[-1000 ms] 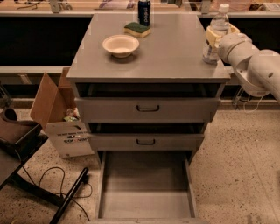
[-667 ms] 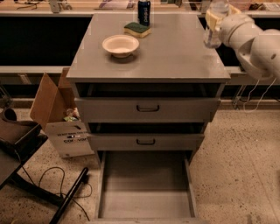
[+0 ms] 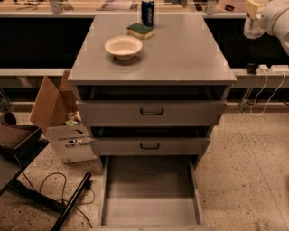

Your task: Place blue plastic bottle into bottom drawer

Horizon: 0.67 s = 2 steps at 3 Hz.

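Observation:
The blue plastic bottle hangs in the air at the top right, beyond the right edge of the grey cabinet top. Only its clear lower body shows; its cap is hidden. My gripper is shut on the bottle's upper part, with the white arm reaching in from the right edge. The bottom drawer is pulled out at the bottom middle, a wide shallow grey tray with nothing in it, far below and left of the bottle.
On the cabinet top stand a cream bowl, a green sponge and a dark blue can. The two upper drawers are slightly open. A cardboard box and a black stand sit left; cables and a power strip right.
The gripper has lifted the bottle off the cabinet's front right corner and carried it up and to the right, clear of the top.

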### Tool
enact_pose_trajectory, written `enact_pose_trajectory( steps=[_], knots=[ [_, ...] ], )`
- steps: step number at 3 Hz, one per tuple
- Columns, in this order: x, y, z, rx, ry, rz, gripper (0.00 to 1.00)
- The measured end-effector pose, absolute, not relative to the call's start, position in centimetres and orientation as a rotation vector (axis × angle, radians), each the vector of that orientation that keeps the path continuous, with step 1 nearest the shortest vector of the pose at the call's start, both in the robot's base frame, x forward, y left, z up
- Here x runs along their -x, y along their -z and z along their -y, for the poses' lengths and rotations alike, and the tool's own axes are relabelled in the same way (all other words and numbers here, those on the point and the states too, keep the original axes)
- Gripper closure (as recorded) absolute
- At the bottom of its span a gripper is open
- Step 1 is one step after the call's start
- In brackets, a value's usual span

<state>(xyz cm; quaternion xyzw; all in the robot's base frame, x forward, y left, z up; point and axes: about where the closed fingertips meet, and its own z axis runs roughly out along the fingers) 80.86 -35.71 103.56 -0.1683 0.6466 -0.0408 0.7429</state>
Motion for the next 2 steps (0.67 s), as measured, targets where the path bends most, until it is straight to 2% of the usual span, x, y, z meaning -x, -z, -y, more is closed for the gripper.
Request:
enact_pose_trajectory(
  steps=[2],
  knots=[
    [-73.1,-102.9,39.1,0.452,0.076,-1.474,1.0]
  ],
)
